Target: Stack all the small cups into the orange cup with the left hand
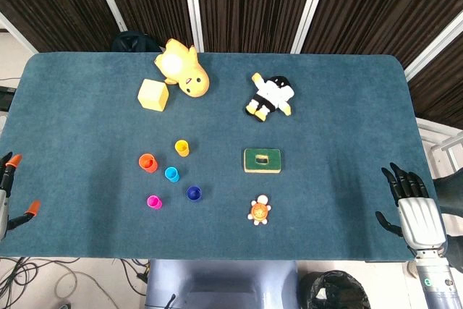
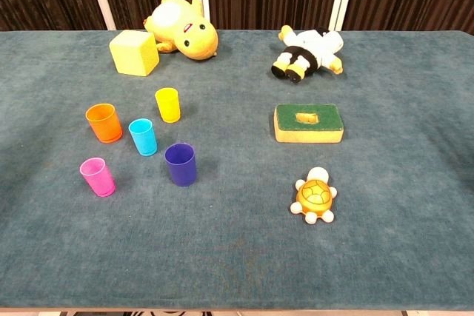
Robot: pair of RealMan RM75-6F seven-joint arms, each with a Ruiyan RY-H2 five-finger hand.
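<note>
Since no cup has yet been lifted, the five cups stand upright and apart in a loose cluster on the left half of the table (image 1: 87, 106), each with room around it for fingers to close. The orange cup (image 2: 104, 123) sits at the cluster's left edge, nearest the working side, with the cyan cup (image 2: 143, 137) just beside it, the yellow cup (image 2: 168, 104) behind, the pink cup (image 2: 98, 177) in front and the dark blue cup (image 2: 181, 164) to the right of that. The left hand (image 1: 9, 193) shows only at the frame's left border, over the table's left end, with orange fingertips spread and nothing held. The right hand (image 1: 412, 208) hovers over the front right corner, fingers apart and empty, probably parked clear because the task does not need it. The plush toys, yellow block, sponge and turtle lie well apart from the cups, so the likely reach looks unobstructed.
</note>
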